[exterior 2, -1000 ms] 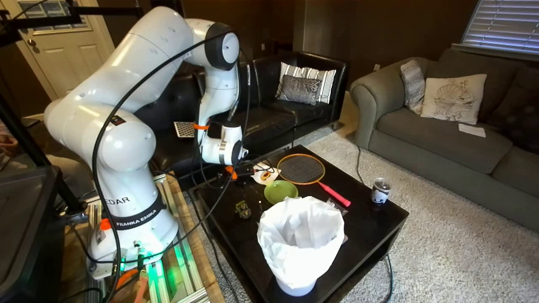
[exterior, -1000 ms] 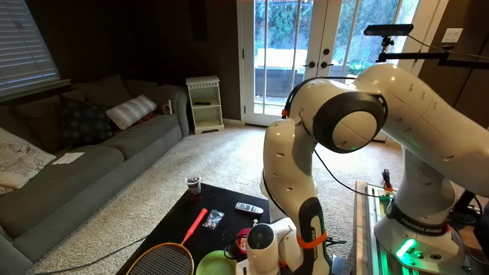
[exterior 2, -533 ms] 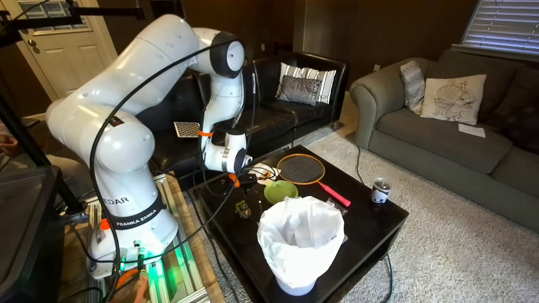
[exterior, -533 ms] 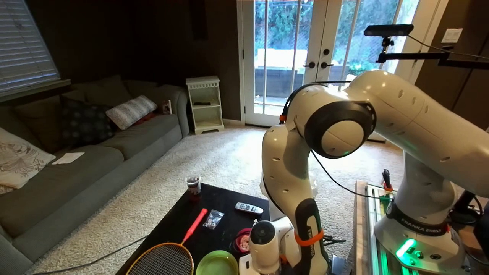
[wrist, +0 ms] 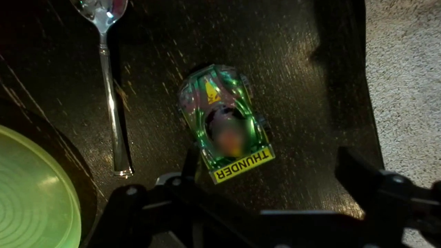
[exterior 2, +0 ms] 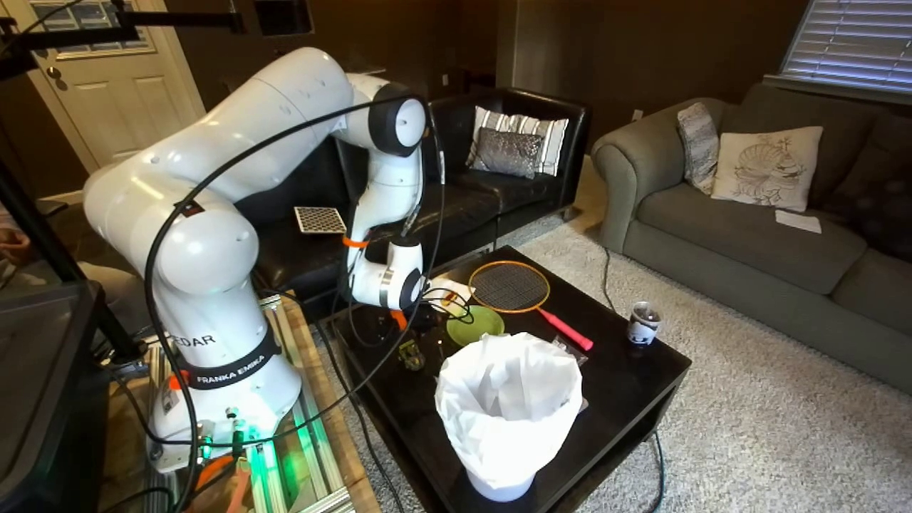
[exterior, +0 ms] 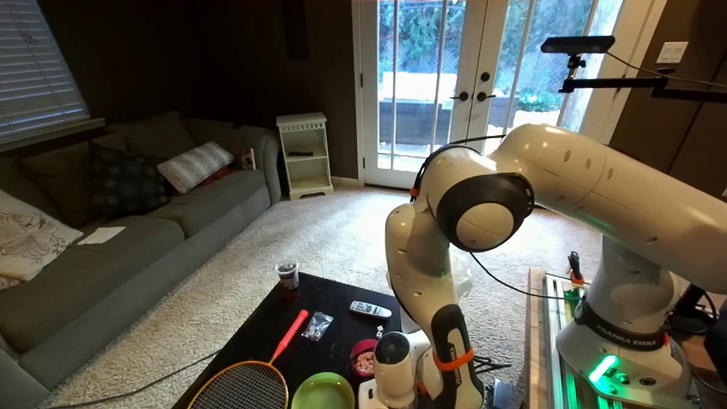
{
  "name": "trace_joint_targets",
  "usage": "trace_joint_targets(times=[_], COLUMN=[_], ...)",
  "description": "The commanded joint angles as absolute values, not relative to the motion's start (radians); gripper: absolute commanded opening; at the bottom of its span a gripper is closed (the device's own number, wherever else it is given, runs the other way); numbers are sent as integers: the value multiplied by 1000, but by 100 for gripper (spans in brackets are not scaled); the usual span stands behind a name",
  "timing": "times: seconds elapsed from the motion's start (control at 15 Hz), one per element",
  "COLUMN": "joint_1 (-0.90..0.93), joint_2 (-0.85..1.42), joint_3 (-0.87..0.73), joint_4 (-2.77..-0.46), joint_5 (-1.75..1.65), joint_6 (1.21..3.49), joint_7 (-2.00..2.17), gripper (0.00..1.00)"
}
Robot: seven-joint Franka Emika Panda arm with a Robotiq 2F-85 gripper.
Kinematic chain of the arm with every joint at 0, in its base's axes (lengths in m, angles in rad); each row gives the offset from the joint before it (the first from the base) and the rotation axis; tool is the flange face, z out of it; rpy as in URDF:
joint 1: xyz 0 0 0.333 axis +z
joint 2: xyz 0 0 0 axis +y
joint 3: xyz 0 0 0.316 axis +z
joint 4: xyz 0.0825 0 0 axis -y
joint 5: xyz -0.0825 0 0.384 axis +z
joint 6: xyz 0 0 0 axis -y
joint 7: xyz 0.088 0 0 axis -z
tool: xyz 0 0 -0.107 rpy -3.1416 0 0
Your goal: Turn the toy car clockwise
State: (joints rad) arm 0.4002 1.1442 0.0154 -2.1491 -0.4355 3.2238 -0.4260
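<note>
The toy car (wrist: pixel 224 113) is shiny green with a yellow THUNDER strip at its rear. It sits tilted in the wrist view on the dark table, with its nose toward the upper left. In an exterior view the car (exterior 2: pixel 411 355) is small, near the table's robot-side edge. My gripper (wrist: pixel 270 163) is open, with nothing held. Its left finger is close beside the car's rear left side; I cannot tell whether they touch. Its right finger is well apart from the car. In an exterior view the gripper (exterior 2: pixel 422 317) is dark and partly hidden by cables.
A spoon (wrist: pixel 112 103) and a green bowl (wrist: pixel 38 196) lie left of the car in the wrist view. A white-bagged bin (exterior 2: pixel 506 406), a racket (exterior 2: pixel 509 286) and a cup (exterior 2: pixel 643 324) stand on the table. A pink bowl (exterior: pixel 362 359) and a remote (exterior: pixel 370 309) also show.
The arm has moved downward, bringing the gripper lower and nearer to the toy car in the exterior views. The car and the other table objects have not visibly moved.
</note>
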Motion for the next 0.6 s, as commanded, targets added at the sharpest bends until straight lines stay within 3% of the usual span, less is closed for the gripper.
trace_joint_targets(times=[0.0,0.53], joint_1=[376,394], joint_2=[1211,1275], joint_3=[35,19], joint_4=[-2087,-2017], joint_5=[-456,-455], joint_6=[3237,3250], joint_7=[-440,-437], gripper=[100,100])
